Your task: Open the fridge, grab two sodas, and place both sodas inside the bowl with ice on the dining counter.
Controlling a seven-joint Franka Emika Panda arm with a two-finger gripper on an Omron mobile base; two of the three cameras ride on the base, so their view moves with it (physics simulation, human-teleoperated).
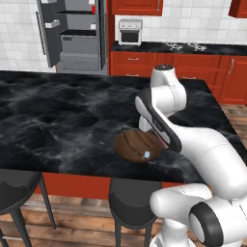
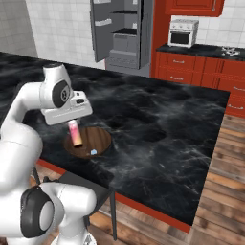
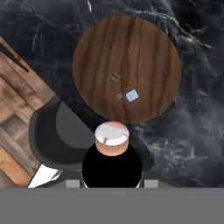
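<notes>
From the left base view, the bowl (image 1: 137,145) sat on the dining counter (image 1: 58,125) near its front edge, the ice (image 1: 146,154) inside it, and the fridge (image 1: 72,34) stood open beyond with a soda (image 1: 93,8) on an inner shelf. From the right base view, the gripper (image 2: 72,125) was closed on another soda (image 2: 75,133) (held tilted) above the bowl's near rim. From the hand view, that can's pale end (image 3: 112,134) hung just short of the bowl, over the counter.
</notes>
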